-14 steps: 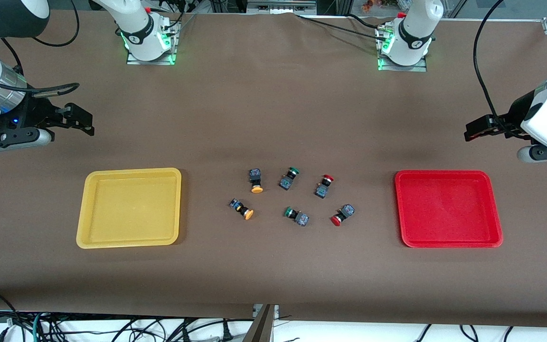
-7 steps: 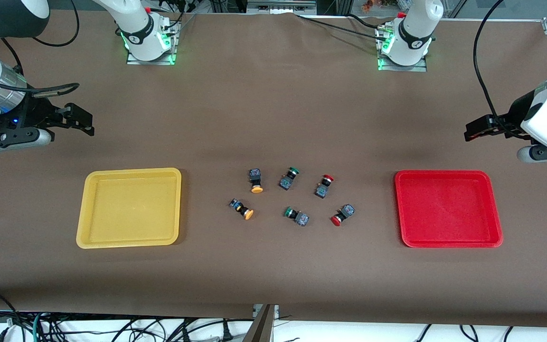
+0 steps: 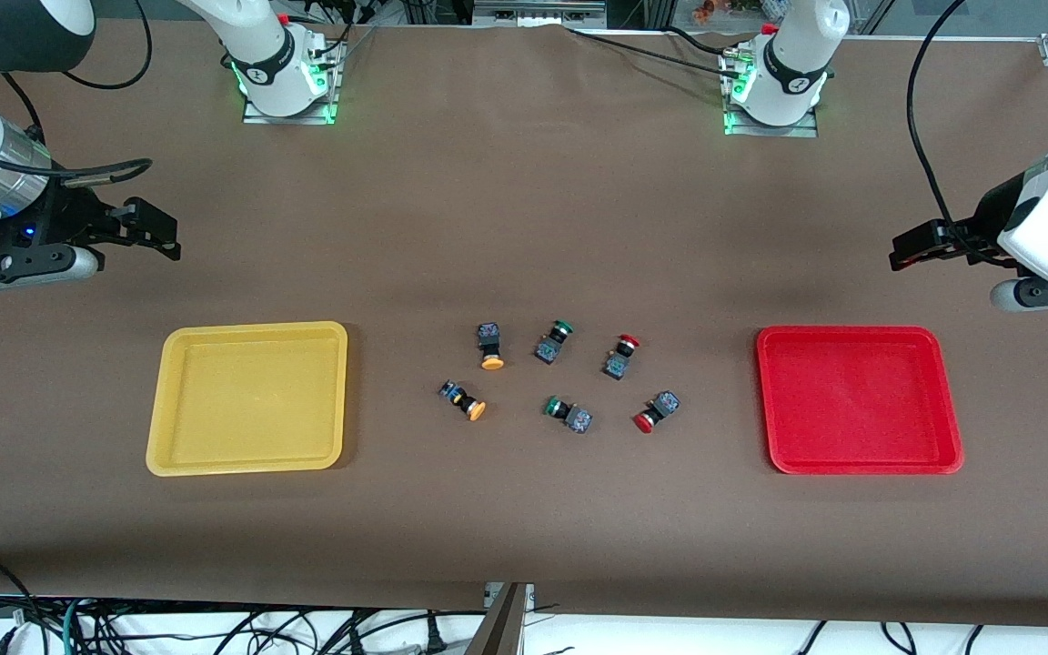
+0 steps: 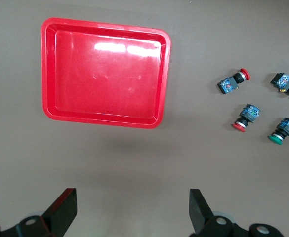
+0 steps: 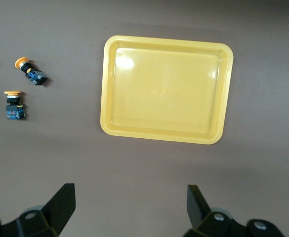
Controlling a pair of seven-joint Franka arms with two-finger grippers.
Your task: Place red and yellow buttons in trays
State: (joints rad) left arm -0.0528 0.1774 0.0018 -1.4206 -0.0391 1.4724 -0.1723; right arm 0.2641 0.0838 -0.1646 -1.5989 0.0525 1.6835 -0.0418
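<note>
Two yellow-capped buttons [image 3: 490, 346] [image 3: 464, 399] and two red-capped buttons [image 3: 620, 355] [image 3: 656, 411] lie loose mid-table, between the empty yellow tray [image 3: 247, 397] and the empty red tray [image 3: 857, 399]. My right gripper [image 3: 158, 236] is open and empty, held above bare table at the right arm's end, beside the yellow tray [image 5: 166, 89]. My left gripper [image 3: 908, 246] is open and empty, above bare table at the left arm's end, beside the red tray [image 4: 104, 71]. The red buttons [image 4: 234, 82] [image 4: 246, 117] show in the left wrist view, the yellow buttons [image 5: 29, 70] [image 5: 14, 103] in the right wrist view.
Two green-capped switches [image 3: 554, 342] [image 3: 568, 413] lie among the buttons. The arm bases [image 3: 286, 73] [image 3: 774, 86] stand along the table's edge farthest from the front camera. Cables hang below the table's near edge.
</note>
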